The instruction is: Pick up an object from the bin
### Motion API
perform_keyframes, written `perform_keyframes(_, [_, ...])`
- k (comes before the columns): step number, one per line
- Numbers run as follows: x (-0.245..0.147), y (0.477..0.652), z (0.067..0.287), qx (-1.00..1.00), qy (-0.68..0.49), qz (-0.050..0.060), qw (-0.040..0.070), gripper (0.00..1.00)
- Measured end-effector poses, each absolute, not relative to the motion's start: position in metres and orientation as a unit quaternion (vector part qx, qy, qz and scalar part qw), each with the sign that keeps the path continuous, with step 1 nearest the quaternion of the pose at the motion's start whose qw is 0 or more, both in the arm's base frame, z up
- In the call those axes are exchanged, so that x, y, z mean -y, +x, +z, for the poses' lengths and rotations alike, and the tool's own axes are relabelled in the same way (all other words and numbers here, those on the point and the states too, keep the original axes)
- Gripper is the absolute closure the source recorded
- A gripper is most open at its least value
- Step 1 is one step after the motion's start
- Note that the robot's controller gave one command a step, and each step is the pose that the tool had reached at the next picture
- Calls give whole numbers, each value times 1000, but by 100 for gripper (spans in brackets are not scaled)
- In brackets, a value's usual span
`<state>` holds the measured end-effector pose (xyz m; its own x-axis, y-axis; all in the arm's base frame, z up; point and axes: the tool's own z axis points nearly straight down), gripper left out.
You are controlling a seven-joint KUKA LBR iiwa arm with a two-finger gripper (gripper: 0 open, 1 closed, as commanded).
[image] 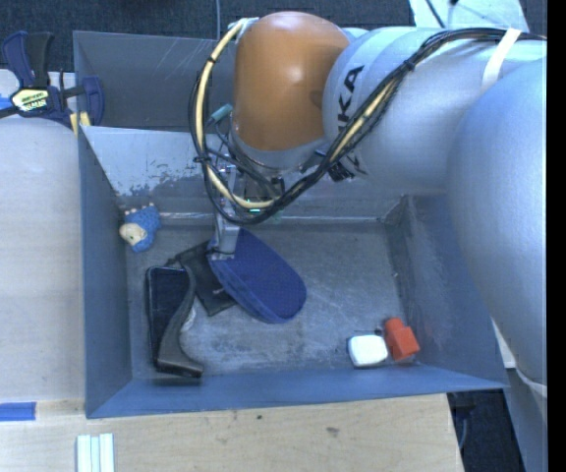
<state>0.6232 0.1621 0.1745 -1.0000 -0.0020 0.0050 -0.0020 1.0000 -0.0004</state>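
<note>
Item: blue-grey metal bin (263, 389), contents sparse. The gripper (226, 246), under the arm's orange wrist cover (278, 77), is hanging low over the left-centre of the floor, at the upper-left edge of a dark blue oval pad (265, 283). Whether it is touching the pad, and whether it is standing apart or together, cannot be told, since wrist and cables are hiding it. Nearest candidate: the blue pad, appearing to lie flat, its left edge meeting or overlapping a black flat piece (197, 281); a black angled piece (168, 318) is lying just beside that, toward the left wall. Also lying in the bin: a small yellow-and-blue toy (139, 229) by the back-left wall, and a white block (367, 350) touching a red block (401, 338) near the front-right corner, well apart from the gripper. Handling note, as judgement: the step in hand is looking like settling on the pad's rim. Doing it well is meaning taking the rim alone, keeping clear of the black pieces so they are not getting dragged along, closing squarely across the thin edge, and lifting straight up, since a broad pad held at one edge is likely to be swinging or slipping.
</note>
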Motion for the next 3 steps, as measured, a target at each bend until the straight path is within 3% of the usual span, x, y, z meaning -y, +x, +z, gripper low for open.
perform_keyframes(1, [-121, 545, 86, 1000, 18, 0, 3, 0])
perform_keyframes(2, [-123, 549, 91, 1000, 19, -1, -2, 100])
perform_keyframes(3, [-122, 548, 90, 1000, 18, -1, -1, 0])
